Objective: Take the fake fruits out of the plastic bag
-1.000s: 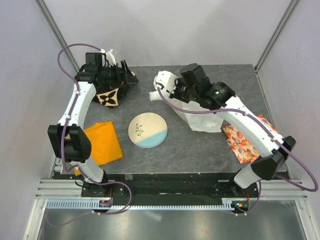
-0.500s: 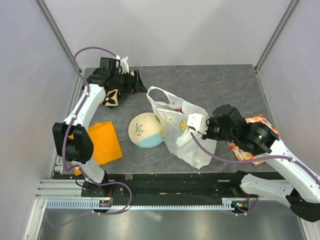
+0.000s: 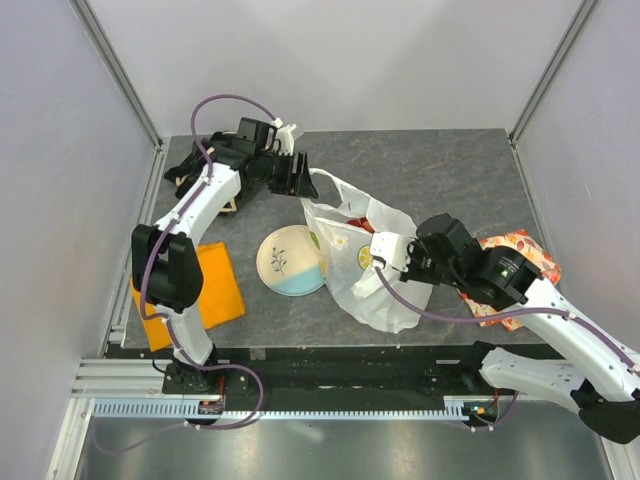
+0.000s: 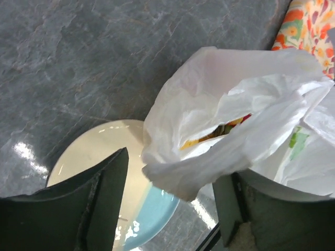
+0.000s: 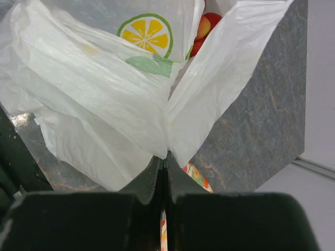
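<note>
Near right, the right gripper point(image 5: 166, 157) is clamped on a fold of the bag point(image 3: 365, 290), which is stood on the table point(image 3: 450, 170), overlapping the right edge of the plate point(image 3: 283, 265). Red fruit point(image 5: 201, 27) is seen inside. Farther off, the left gripper point(image 4: 170, 193) is held with fingers apart about the bag's far handle.

I count 1 thin crinkled white translucent plastic bag point(image 3: 365, 290) | 1 round cream-and-pale-blue plate point(image 3: 272, 262) | 1 plain orange cloth point(image 3: 215, 285) | 1 fruit-patterned orange cloth point(image 3: 522, 247) | 2 black two-finger grippers: left gripper point(image 4: 175, 178), right gripper point(image 5: 166, 159) | fake fruits: I make out at least 2 red fruit pieces point(image 5: 203, 27) inside the bag, others uncountable
</note>
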Robot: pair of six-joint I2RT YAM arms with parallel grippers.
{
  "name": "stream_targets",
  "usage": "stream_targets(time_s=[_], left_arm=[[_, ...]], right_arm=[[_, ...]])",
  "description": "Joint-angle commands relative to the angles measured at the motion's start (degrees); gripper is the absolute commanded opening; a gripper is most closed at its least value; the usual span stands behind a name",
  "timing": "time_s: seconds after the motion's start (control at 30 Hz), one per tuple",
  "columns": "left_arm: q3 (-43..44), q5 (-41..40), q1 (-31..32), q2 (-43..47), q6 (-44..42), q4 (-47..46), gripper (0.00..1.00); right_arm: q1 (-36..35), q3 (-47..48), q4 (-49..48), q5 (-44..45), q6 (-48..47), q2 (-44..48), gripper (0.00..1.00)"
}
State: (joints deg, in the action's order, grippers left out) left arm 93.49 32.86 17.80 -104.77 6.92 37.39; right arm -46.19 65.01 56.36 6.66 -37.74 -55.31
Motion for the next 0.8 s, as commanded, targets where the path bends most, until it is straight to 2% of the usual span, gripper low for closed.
stream_targets(time_s=[0.0,0.03,0.1,0.13,0.17,0.23,0.27,0.3,0.37,0.47,0.57,0.7,0.77], left_arm=[[7.3,2.9,0.0,-3.5,-2.4,-2.4,0.18],[11.1,3.1,0.0,-5.3,-2.7,-2.4,0.02],[15.3,5.1,-0.1,-7.4,-3.5,-2.5,0.02],[20.0,6.2,-0.3,-9.5,-4.2,-2.4,0.02],[22.5,8.3,-0.5,-10.8,-4.2,-2.4,0.02],[30.8,9.8,-1.1,-13.1,-2.5,-2.2,0.02],[33.9,10.6,-1.4,-15.8,-1.7,-2.1,0.02],[39.3,10.7,-1.5,-16.7,-0.9,-2.5,0.02],[42.0,10.6,-1.5,-16.8,-0.2,-4.3,0.02],[42.9,9.9,-1.5,-14.1,1.8,-8.1,0.02],[41.3,9.7,-1.4,-11.1,1.9,-8.6,0.02],[33.4,12.7,-1.4,-8.5,1.0,-6.9,0.02],[27.0,13.3,-1.3,-7.8,0.9,-5.3,0.02]], right_arm=[[1.4,-1.8,-9.3,4.5,-0.7,-2.2,0.0],[2.8,-1.9,-11.5,4.8,-2.1,-3.1,0.0],[9.9,-0.5,-19.6,4.2,-5.2,-7.3,0.0],[12.9,0.7,-22.1,2.2,-5.8,-11.2,0.0],[19.2,4.8,-24.3,1.4,-5.8,-13.7,0.0],[25.3,10.6,-28.0,-0.9,-3.5,-22.1,0.0],[30.1,17.2,-28.4,-2.9,-2.6,-24.8,0.0],[31.9,20.5,-29.0,-3.5,-1.4,-27.5,0.0],[35.2,29.3,-29.4,-4.8,1.2,-33.4,0.0],[35.9,35.9,-30.8,-5.5,2.8,-36.2,0.0],[35.9,35.5,-31.7,-6.5,4.1,-34.4,0.0],[35.8,24.9,-32.4,-7.9,2.8,-29.5,0.0],[35.9,15.8,-32.6,-7.5,0.7,-25.9,0.0]])
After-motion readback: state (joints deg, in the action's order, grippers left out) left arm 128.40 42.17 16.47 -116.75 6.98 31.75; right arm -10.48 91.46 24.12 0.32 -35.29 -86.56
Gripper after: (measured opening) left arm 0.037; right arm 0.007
